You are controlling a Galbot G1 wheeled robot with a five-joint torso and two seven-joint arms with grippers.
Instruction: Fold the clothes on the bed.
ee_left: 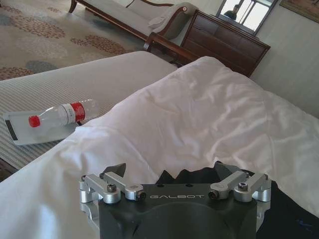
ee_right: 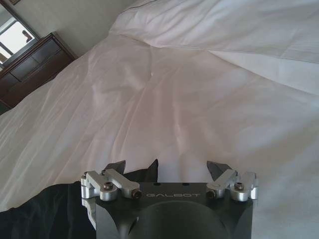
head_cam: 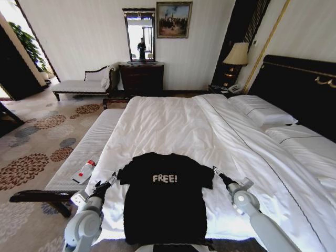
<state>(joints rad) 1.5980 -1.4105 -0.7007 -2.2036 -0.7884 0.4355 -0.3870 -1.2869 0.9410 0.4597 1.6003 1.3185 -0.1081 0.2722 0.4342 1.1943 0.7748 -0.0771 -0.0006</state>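
The clothes are one black T-shirt (head_cam: 164, 207) with white "FREE!" lettering, spread flat and face up on the near end of the bed (head_cam: 173, 118). In the head view my left gripper (head_cam: 112, 178) sits at the tip of the shirt's left sleeve and my right gripper (head_cam: 216, 170) at the right sleeve. Both stand open. In the left wrist view black cloth (ee_left: 193, 175) lies between the spread fingers of the left gripper (ee_left: 171, 172). In the right wrist view a peak of the shirt (ee_right: 47, 209) rises inside the right gripper (ee_right: 167, 169), beside one finger.
A striped bench (head_cam: 92, 142) runs along the bed's left side with a water bottle (head_cam: 87, 168) on a clear case. Pillows (head_cam: 262, 113) and a dark headboard (head_cam: 299, 89) are at the right. A chaise (head_cam: 84, 84), dresser (head_cam: 140, 79) and lamp (head_cam: 237, 54) stand at the far wall.
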